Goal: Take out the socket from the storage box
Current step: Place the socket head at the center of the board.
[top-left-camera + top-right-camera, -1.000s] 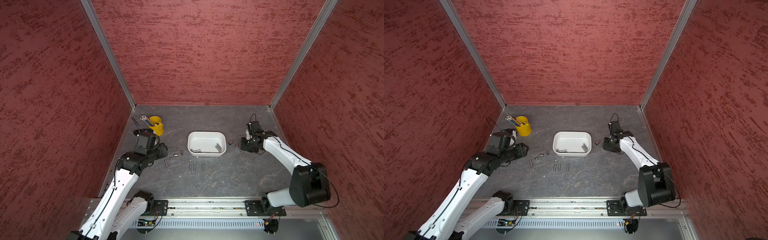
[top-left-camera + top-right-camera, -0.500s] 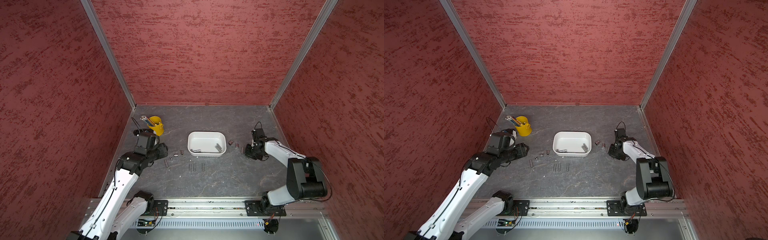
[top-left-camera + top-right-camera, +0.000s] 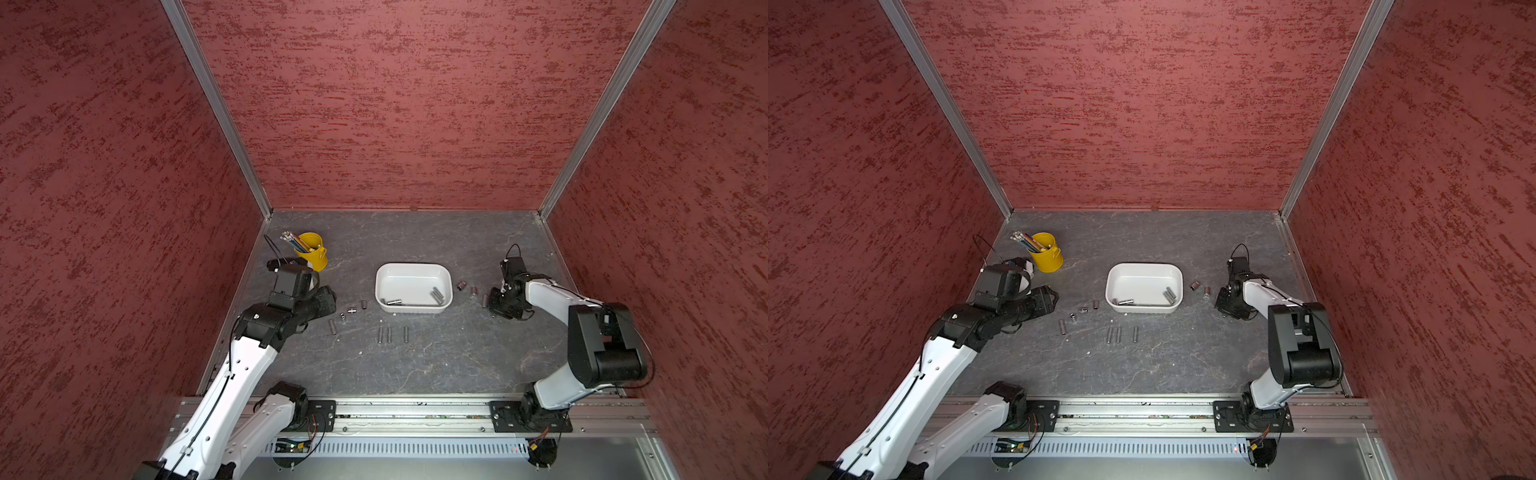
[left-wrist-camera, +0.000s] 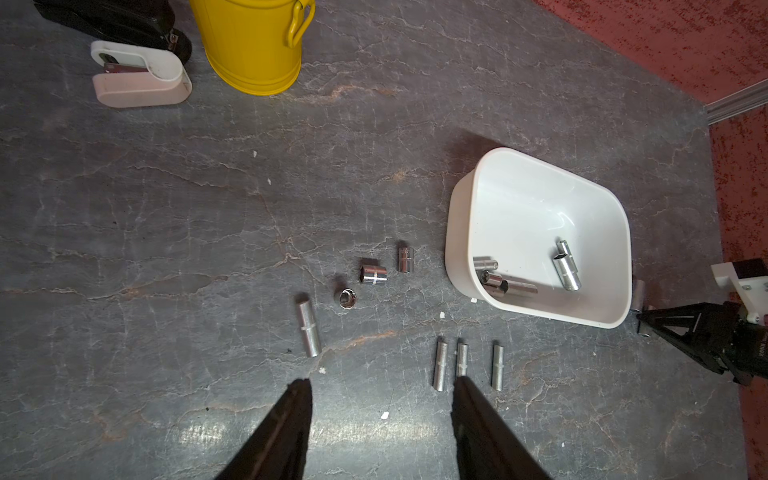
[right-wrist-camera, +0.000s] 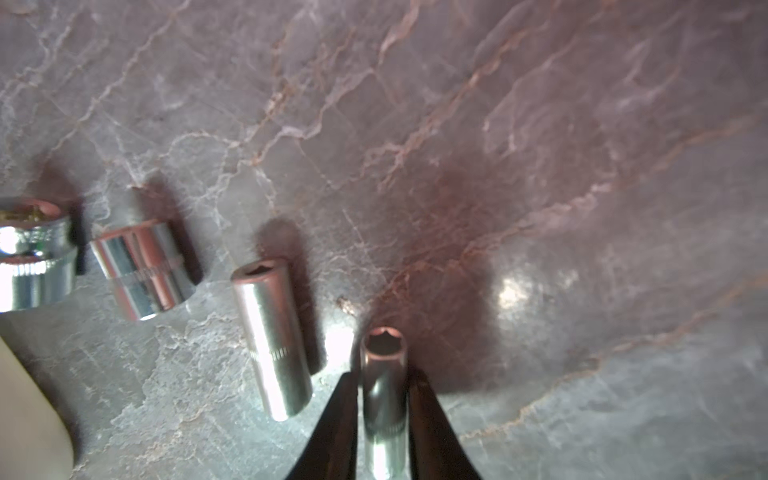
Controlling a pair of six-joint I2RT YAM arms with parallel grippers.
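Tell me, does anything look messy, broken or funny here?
Nothing looks broken or spilled. The only messy bit is the small sockets. They sit scattered at odd angles on the table beside the storage box, while three long sockets lie in a neat row nearby. The yellow cup stands upright.

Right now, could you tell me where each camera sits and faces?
Top views: high in front, looking down at the table; left arm, right arm show.
Left wrist: over the table, facing the storage box; open left gripper shows.
Right wrist: low over the table; right gripper flanks a socket.
Shared: left wrist and both top views see the storage box.
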